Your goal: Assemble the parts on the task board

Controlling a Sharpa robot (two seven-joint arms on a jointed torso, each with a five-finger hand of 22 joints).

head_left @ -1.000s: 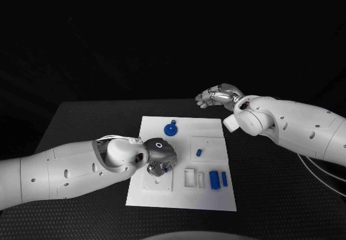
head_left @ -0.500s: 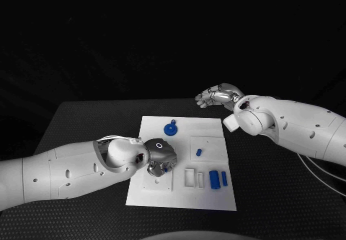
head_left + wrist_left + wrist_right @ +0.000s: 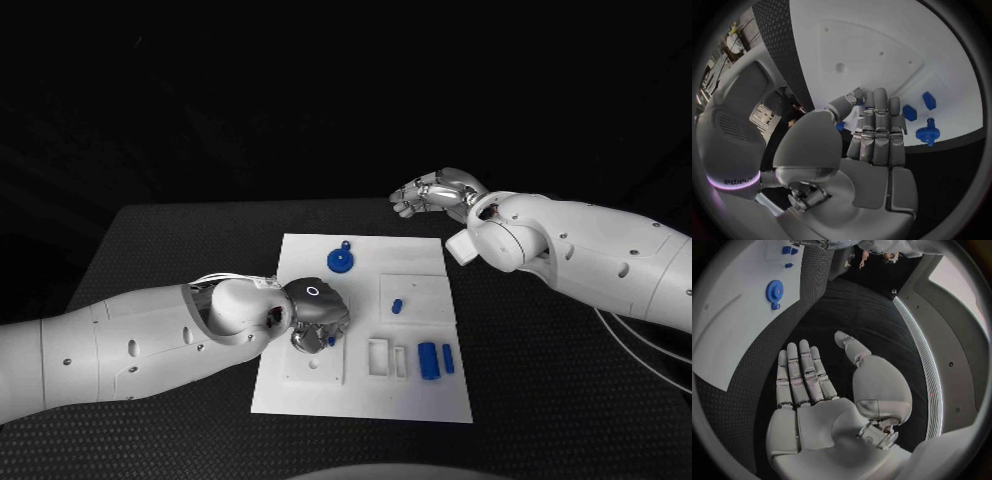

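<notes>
The white task board (image 3: 418, 400) lies in the middle of the black table. My left hand (image 3: 315, 312) hovers low over its near-left part and is letting go of a small blue part (image 3: 330, 340) between thumb and fingers; in the left wrist view that part (image 3: 840, 126) peeks out beside the thumb of the hand (image 3: 874, 135). A blue gear (image 3: 342, 260) lies near the board's far edge. A small blue peg (image 3: 398, 303) rests on a raised square. Two blue blocks (image 3: 427, 359) stand side by side near the right edge. My right hand (image 3: 437, 190) hangs open beyond the far right corner, palm bare (image 3: 811, 390).
Two white rectangular slots (image 3: 378, 355) sit just left of the blue blocks. A raised white square (image 3: 315, 365) lies under my left hand. Black table (image 3: 548, 350) surrounds the board on all sides. My right forearm (image 3: 577, 255) crosses above the table right of the board.
My left hand has turned very slightly over the near-left square, now letting go of the small blue part. The right hand and the loose parts have stayed put.
</notes>
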